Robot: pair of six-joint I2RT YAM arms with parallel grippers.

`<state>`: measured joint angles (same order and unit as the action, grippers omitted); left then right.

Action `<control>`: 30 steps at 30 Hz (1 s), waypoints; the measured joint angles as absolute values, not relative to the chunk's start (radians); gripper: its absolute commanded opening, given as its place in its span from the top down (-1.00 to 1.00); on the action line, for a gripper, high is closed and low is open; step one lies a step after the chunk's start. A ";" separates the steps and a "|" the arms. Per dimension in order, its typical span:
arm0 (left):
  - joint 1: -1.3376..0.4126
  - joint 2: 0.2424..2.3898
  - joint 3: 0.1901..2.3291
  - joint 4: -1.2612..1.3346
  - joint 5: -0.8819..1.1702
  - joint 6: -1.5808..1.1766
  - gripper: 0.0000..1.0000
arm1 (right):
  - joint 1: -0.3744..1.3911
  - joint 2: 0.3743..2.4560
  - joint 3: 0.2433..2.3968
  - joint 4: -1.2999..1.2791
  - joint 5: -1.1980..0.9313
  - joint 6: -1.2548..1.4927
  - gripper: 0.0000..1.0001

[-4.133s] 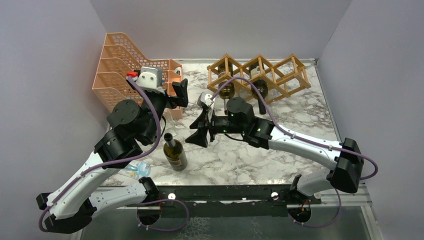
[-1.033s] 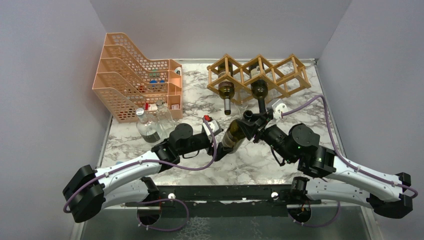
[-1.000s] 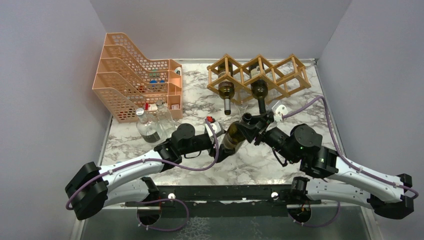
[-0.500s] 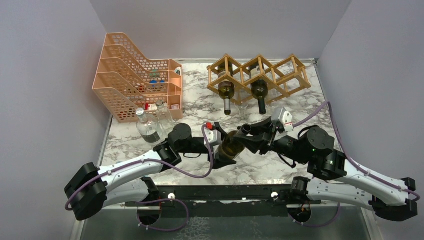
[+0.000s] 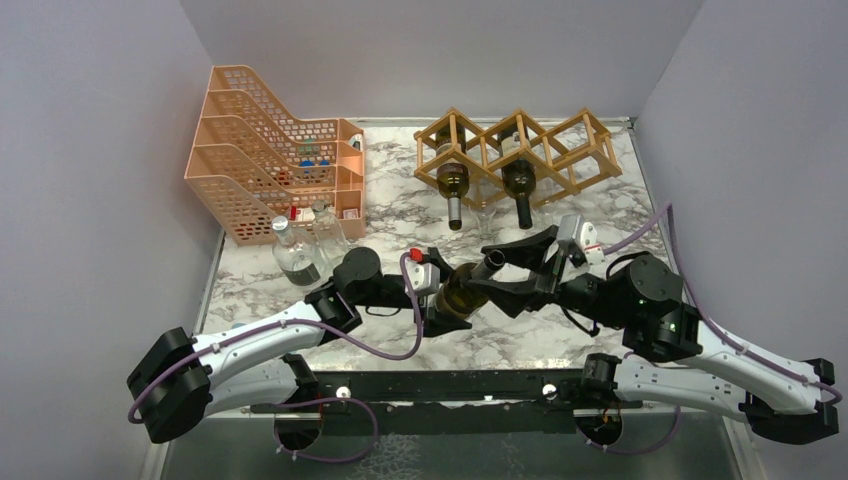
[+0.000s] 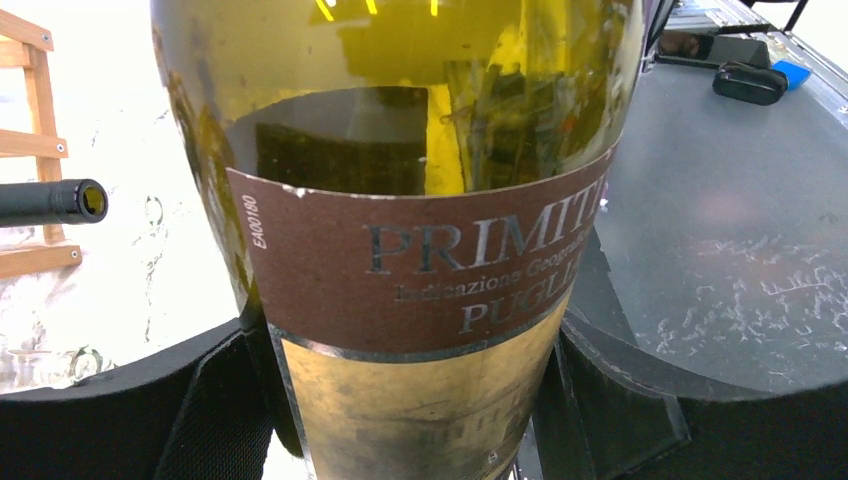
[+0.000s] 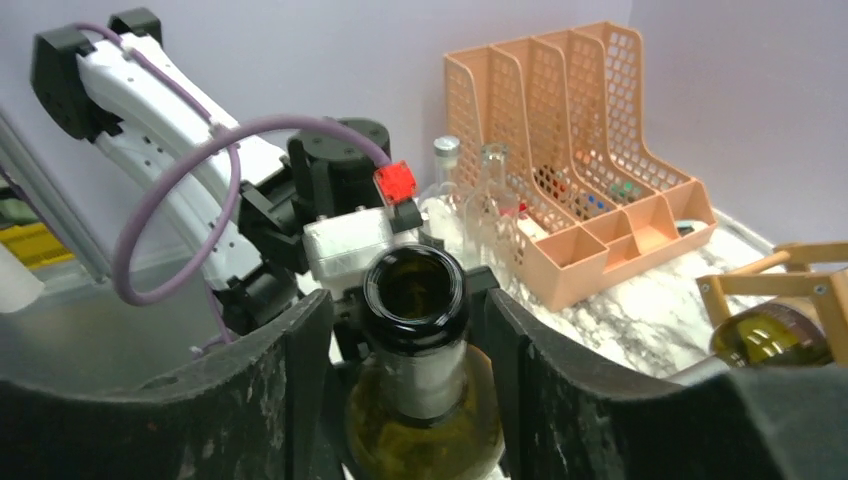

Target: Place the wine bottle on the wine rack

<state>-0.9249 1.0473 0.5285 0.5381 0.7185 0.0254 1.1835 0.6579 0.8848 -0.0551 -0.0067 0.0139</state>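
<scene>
Wine bottle (image 5: 463,292) lies tilted over the middle of the tabletop (image 5: 395,205), mouth toward the far right. It is well short of the wine rack (image 5: 517,150) at the far edge. Your left tool (image 6: 410,430) brackets the body below the brown label, both fingers seemingly pressed to the glass, so the grip looks closed. Your right tool (image 7: 405,320) straddles the neck, parted, a gap on each side, gripping nothing.

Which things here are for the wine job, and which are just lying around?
For the job: wine bottle, wine rack.
Just lying about: orange mesh tray, clear glass bottles, two bottles already racked.
</scene>
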 measured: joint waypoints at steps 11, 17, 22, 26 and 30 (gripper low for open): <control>-0.922 0.919 0.532 0.401 0.445 0.272 1.00 | 1.184 0.664 1.044 -0.187 0.131 0.149 -0.51; -0.922 0.896 0.638 0.182 0.267 0.590 1.00 | 1.184 0.683 1.097 -0.307 0.194 0.212 -0.50; -0.922 0.911 0.642 0.115 0.109 0.884 1.00 | 1.184 0.689 1.110 -0.368 0.242 0.239 -0.50; -0.923 0.942 0.621 0.110 0.007 1.073 1.00 | 1.184 0.691 1.110 -0.407 0.277 0.253 -0.50; -0.929 0.943 0.582 0.118 -0.041 1.180 1.00 | 1.184 0.721 1.115 -0.467 0.315 0.271 -0.50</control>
<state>-0.9295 0.9432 0.5816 0.1184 -0.0406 1.1801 1.1835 0.7208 1.1149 -0.4675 0.3153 0.2710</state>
